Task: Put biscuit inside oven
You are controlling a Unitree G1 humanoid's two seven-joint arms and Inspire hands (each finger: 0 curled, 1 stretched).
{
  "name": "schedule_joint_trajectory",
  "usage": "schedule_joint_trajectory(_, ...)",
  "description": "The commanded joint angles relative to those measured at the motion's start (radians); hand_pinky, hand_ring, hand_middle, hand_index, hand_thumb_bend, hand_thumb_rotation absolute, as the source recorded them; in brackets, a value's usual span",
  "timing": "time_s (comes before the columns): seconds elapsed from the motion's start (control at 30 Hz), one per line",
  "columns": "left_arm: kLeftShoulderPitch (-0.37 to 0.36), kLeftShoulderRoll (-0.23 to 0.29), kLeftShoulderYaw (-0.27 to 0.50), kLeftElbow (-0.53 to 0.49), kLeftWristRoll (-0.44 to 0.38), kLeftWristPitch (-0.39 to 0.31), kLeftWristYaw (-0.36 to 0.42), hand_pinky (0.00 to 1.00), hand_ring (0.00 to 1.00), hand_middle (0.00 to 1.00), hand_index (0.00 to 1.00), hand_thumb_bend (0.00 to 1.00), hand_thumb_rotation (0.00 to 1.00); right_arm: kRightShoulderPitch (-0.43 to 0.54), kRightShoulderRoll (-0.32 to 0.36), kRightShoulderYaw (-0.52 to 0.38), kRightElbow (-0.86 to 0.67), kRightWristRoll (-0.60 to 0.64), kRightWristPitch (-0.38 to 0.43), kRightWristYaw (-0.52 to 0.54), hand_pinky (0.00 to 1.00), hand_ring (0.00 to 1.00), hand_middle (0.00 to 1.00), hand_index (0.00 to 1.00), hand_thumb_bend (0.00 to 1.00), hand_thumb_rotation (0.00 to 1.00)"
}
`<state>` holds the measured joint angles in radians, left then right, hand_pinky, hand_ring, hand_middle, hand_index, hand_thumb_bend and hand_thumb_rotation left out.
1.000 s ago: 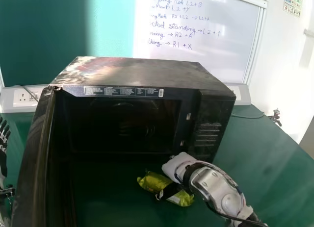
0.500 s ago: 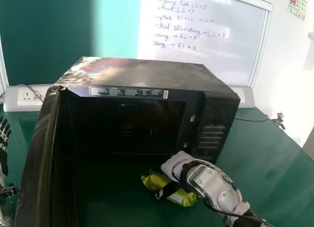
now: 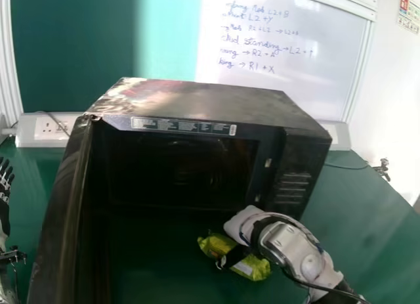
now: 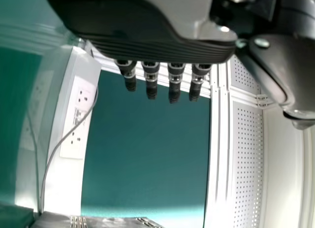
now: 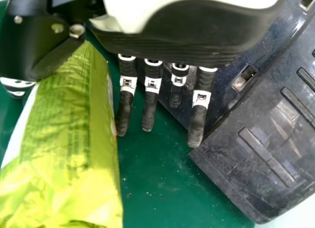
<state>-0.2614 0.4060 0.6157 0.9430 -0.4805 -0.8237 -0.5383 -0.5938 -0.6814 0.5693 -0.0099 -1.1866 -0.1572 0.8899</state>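
Bright light is washing over the whiteboard (image 3: 302, 81) and wall (image 3: 387, 74) in the head view, while the inside of the oven (image 3: 210, 100) is sinking into deep shadow. A pale sheen is lying on its top. The panel (image 3: 79, 48) is brightening sharply toward the whiteboard. Distortion is bowing the frame (image 4: 224, 139) in the left wrist view; highlights are whitening the packet (image 5: 59, 139) in the right.

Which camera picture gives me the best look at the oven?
The head view: it takes in the oven, its open door and dark inside together. The right wrist view gives a close piece of its ridged front panel; the left, a dark edge that may be the door's.
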Motion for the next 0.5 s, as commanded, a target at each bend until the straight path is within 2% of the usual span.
schedule_joint_trajectory(0.0, 0.05, -0.025, -0.003, 0.025, 0.002, 0.011, 0.006, 0.74, 0.78, 0.76, 0.8, 0.77, 0.67, 0.095, -0.058, 0.031, 0.059, 0.002, -0.029, 0.045, 0.44, 0.62, 0.74, 0.83, 1.0, 0.4)
schedule_joint_trajectory(0.07, 0.049, -0.022, -0.003, 0.027, 0.0, 0.01, -0.001, 0.75, 0.78, 0.76, 0.8, 0.76, 0.67, 0.107, -0.069, 0.021, 0.054, 0.015, -0.028, 0.043, 0.45, 0.62, 0.74, 0.84, 1.0, 0.41)
schedule_joint_trajectory(0.17, 0.047, -0.019, 0.0, 0.031, -0.01, 0.011, -0.02, 0.76, 0.78, 0.77, 0.81, 0.74, 0.68, 0.129, -0.079, 0.003, 0.042, 0.03, -0.012, 0.038, 0.51, 0.67, 0.78, 0.86, 1.0, 0.39)
schedule_joint_trajectory(0.23, 0.047, -0.015, -0.001, 0.037, -0.004, 0.009, -0.015, 0.75, 0.78, 0.77, 0.8, 0.76, 0.68, 0.148, -0.085, -0.01, 0.032, 0.037, 0.001, 0.031, 0.61, 0.74, 0.81, 0.86, 1.0, 0.39)
schedule_joint_trajectory(0.27, 0.048, -0.015, -0.002, 0.037, -0.001, 0.009, -0.011, 0.76, 0.78, 0.77, 0.81, 0.77, 0.68, 0.156, -0.086, -0.017, 0.028, 0.041, 0.009, 0.031, 0.61, 0.75, 0.82, 0.87, 1.0, 0.39)
schedule_joint_trajectory(0.47, 0.047, -0.011, 0.0, 0.041, -0.004, 0.012, -0.013, 0.75, 0.78, 0.77, 0.8, 0.77, 0.68, 0.192, -0.092, -0.038, -0.005, 0.043, 0.027, 0.02, 0.49, 0.63, 0.74, 0.86, 1.0, 0.4)
